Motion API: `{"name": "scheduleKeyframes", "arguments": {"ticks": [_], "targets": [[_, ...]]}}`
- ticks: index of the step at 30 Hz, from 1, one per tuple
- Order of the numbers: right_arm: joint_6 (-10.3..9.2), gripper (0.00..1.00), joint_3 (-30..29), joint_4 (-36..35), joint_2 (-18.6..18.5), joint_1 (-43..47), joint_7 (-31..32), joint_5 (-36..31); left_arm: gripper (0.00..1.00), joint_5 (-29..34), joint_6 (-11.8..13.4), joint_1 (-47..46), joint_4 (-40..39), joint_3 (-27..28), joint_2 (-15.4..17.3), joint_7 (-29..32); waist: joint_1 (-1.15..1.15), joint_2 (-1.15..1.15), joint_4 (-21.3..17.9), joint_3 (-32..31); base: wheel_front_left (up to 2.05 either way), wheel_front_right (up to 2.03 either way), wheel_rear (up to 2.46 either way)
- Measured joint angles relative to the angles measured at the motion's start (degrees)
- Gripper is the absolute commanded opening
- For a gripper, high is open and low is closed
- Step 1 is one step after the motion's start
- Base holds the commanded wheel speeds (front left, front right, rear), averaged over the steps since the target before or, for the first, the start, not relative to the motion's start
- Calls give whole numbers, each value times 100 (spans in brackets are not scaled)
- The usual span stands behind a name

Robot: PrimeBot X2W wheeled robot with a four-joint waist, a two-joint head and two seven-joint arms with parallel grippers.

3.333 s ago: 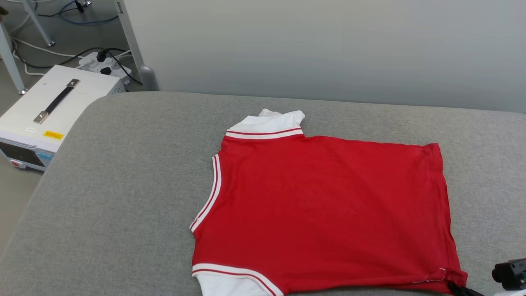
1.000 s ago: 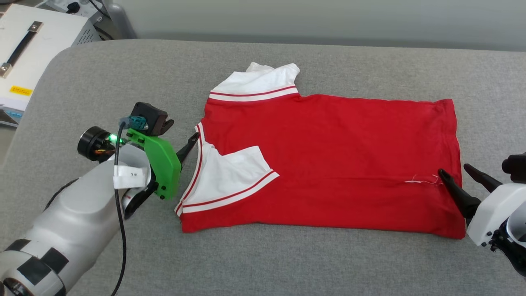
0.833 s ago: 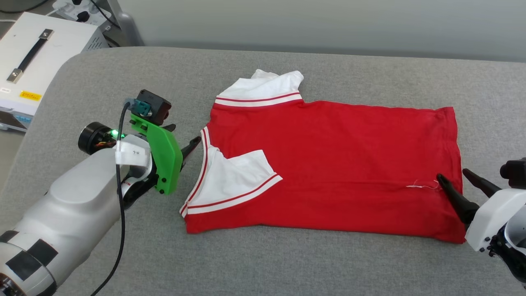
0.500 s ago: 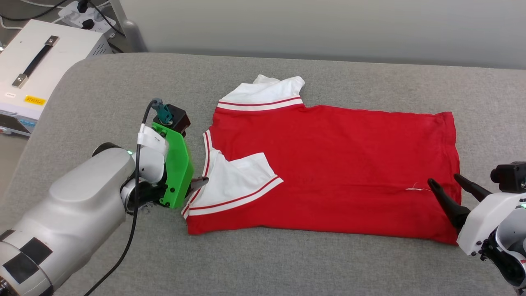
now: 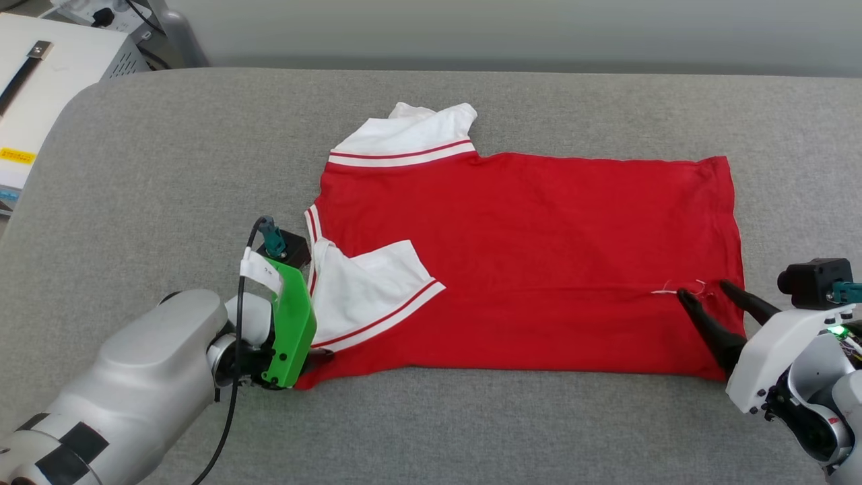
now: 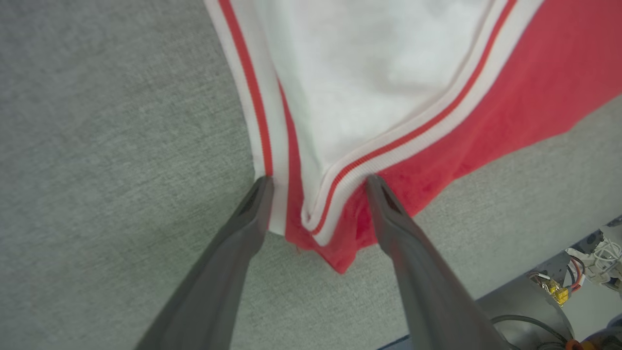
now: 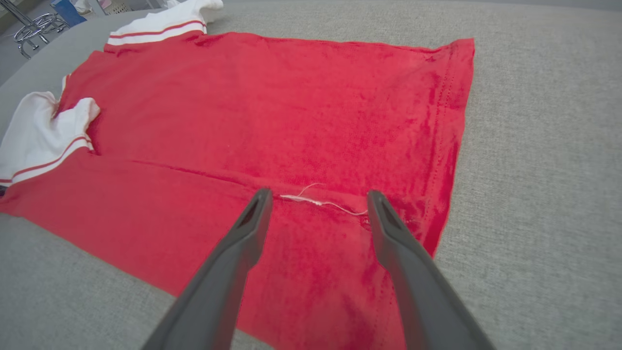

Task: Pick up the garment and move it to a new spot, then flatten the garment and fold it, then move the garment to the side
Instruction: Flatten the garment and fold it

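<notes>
Garment (image 5: 539, 256) lies flat on the grey desk (image 5: 168, 168), plain red side up. Its long axis runs across the robot's front, collar end to the left and hem end to the right. The near sleeve (image 5: 367, 283) is turned in over the red body. The far sleeve (image 5: 411, 135) sticks out past the garment's far edge.

Left gripper (image 6: 319, 181) is at the garment's near collar-end corner, jaws spread wide and straddling the striped trim, with nothing pinched.

Right gripper (image 5: 704, 289) is at the garment's hem end, near side. Its jaws are likewise spread, tips over red cloth on either side of a loose white thread (image 7: 320, 201), and it holds nothing.

Judgement: each arm stands at its own end of the garment's near long edge. The next move looks like closing on both corners and carrying them toward the far edge. The left corner is layered, so a shallow bite may take only the top ply.
</notes>
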Motion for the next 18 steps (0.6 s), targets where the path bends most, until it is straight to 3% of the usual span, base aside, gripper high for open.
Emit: {"name": "scheduleKeyframes", "arguments": {"ticks": [4,5,6,12,18], "targets": [[0,100,64,62,8,-68,-9,-2,100,65,-26,48,144,58,-58,16,0,0,-52,91,0,0,0],[0,100,64,68,3,-80,-9,-2,25,66,-29,49,143,58,-67,-4,0,0,-48,91,0,0,0],[0,100,64,70,-5,-107,-9,-2,0,87,-29,52,143,57,-68,-37,0,0,-41,88,0,0,0],[0,100,55,-42,-182,-295,31,-7,0,145,-27,55,2,16,-49,-360,0,0,-6,6,0,0,0],[0,100,-23,-392,-744,-536,682,-67,0,436,-24,48,-461,-80,165,-638,0,0,31,-124,0,0,0]]}}
